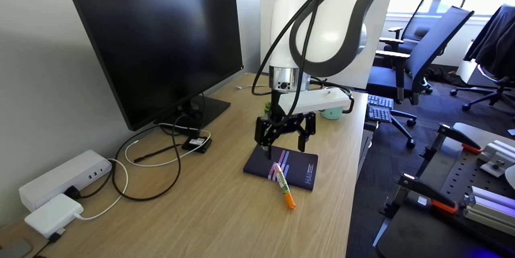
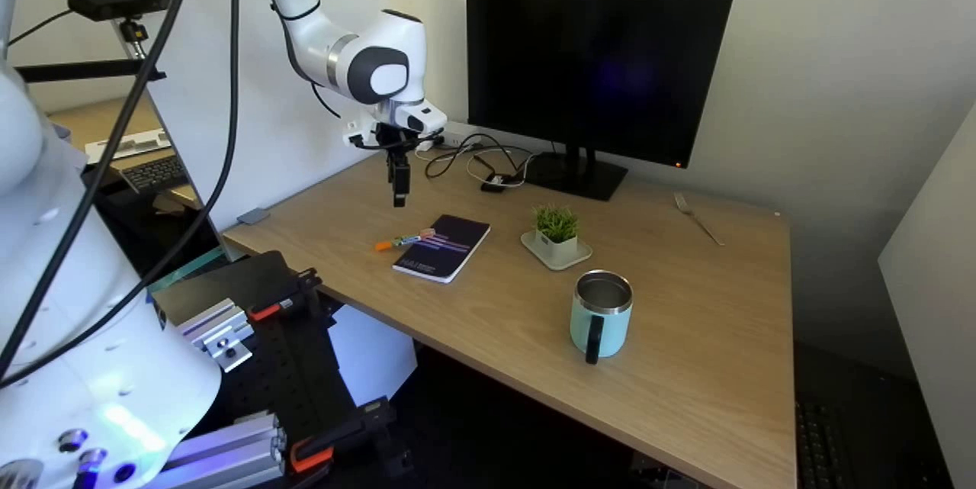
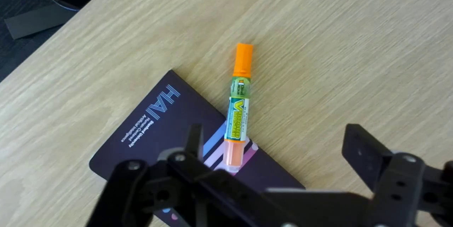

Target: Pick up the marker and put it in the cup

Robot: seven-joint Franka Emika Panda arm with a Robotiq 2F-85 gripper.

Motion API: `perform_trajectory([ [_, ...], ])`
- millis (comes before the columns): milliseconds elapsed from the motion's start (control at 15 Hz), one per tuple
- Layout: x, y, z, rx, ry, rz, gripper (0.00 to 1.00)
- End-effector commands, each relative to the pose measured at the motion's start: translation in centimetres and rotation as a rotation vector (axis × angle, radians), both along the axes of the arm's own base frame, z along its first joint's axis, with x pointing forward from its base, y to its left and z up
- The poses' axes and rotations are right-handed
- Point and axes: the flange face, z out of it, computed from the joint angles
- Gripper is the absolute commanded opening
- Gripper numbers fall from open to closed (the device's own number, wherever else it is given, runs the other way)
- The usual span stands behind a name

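Note:
The marker has an orange cap, a green label and a pale orange end. It lies partly on a dark notebook and partly on the table in both exterior views [image 1: 284,186] [image 2: 407,240] and the wrist view [image 3: 238,113]. The cup is a turquoise mug with a steel rim and black handle, upright in an exterior view [image 2: 599,330]; it is partly hidden behind the gripper in an exterior view [image 1: 331,113]. My gripper [image 1: 285,149] is open and empty, above the notebook and marker. In the wrist view its fingers [image 3: 274,135] are wide apart, with the marker between them, nearer the left finger.
The dark notebook [image 2: 436,263] lies flat under the marker's pale end. A small potted plant [image 2: 555,236] on a tray stands between notebook and mug. A monitor [image 2: 595,77] stands at the wall with loose cables [image 1: 177,169] beside it. A fork [image 2: 695,217] lies near the back.

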Motion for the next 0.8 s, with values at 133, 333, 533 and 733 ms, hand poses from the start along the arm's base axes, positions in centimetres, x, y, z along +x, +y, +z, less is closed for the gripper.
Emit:
perform_trajectory([
  [133, 0.80, 1.85, -2.10, -0.012, -0.018, 0.045, 1.00],
  [333, 0.34, 1.84, -2.17, -0.011, 0.005, 0.033, 1.00],
  [533, 0.58, 1.66, -2.10, -0.012, 0.001, 0.031, 1.00],
  [733, 0.57, 1.67, -2.10, -0.012, 0.001, 0.032, 1.00],
])
